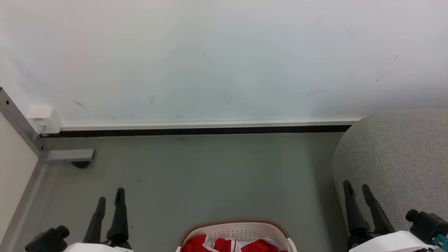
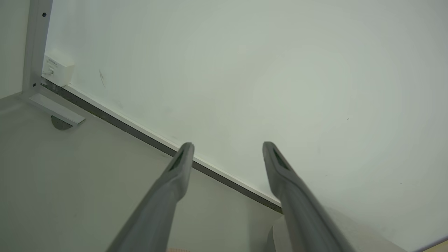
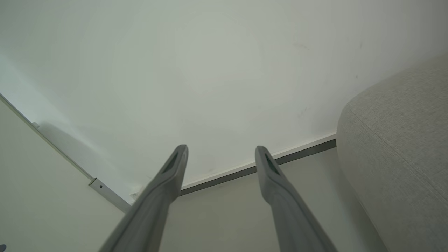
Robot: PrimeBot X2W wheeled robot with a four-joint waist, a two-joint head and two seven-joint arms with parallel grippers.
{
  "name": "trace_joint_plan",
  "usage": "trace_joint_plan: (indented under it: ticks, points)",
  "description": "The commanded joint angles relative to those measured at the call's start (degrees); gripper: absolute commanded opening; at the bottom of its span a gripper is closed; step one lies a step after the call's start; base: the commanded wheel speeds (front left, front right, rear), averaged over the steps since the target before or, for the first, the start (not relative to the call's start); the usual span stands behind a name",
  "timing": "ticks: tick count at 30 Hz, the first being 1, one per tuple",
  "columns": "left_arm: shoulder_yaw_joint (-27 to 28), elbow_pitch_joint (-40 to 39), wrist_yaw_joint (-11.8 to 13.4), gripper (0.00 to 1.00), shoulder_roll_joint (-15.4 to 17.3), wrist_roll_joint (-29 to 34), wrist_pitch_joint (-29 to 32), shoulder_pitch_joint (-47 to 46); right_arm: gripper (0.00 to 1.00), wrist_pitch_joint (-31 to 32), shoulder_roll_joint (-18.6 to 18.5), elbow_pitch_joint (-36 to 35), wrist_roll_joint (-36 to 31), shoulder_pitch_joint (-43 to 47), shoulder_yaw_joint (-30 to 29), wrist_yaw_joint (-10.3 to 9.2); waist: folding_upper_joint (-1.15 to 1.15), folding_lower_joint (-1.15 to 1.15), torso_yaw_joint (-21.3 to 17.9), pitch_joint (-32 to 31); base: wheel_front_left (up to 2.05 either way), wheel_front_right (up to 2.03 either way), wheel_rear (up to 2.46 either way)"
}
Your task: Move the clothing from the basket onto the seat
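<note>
Evidently, the task stood at its first step, with no garment yet picked. The red clothing (image 1: 197, 245) with white trim lay inside the white perforated laundry basket (image 1: 245, 232). The basket stood on the grey floor (image 1: 210, 175) directly in front of the robot, well short of the skirting strip (image 1: 210, 125) at the foot of the wall (image 1: 224, 52). The grey upholstered seat (image 1: 395, 157) stood on the floor at the robot's right, its far corner near the wall. No garment showed on its visible part.

The left gripper (image 1: 110, 195) hung above the floor to the left of the basket, its two fingers apart and holding nothing. The right gripper (image 1: 355, 184) was raised beside the seat's near corner, fingers likewise apart and empty. Both wrist views confirmed a clear gap between the fingers.

Judged from this, the next move called for one gripper to descend into the basket and close on a fold of fabric. It would then lift the fabric clear of the basket and carry it rightward over the seat. The soft fabric would probably drape and could snag on the basket's edge.
</note>
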Motion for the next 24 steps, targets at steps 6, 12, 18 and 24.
trace_joint_plan:
  ticks: [6,12,18,24]
  points:
    - [-0.8,-0.2,1.0,1.00,1.3,7.7,-1.7,0.8,1.00,-1.7,-0.7,1.5,-7.0,-1.6,1.4,-0.06,0.00,0.00,-0.3,-0.2,0.00,0.00,0.00]
    - [-1.1,-0.6,1.2,1.00,1.6,11.3,-2.6,1.2,1.00,-2.6,-0.5,2.9,-11.1,-1.6,1.9,-0.07,0.00,0.00,-0.4,-0.4,0.00,0.00,0.00]
    - [-1.4,-0.5,1.5,1.00,2.0,14.4,-3.3,1.5,1.00,-3.3,-0.4,3.6,-14.2,-1.8,2.5,-0.07,0.00,0.00,-0.5,-0.6,0.00,0.00,0.00]
    - [-2.1,-0.6,1.8,1.00,2.2,17.9,-4.2,1.8,1.00,-4.2,-0.1,4.0,-17.7,-1.6,2.3,-0.08,0.00,0.00,-0.8,-0.8,0.00,0.00,0.00]
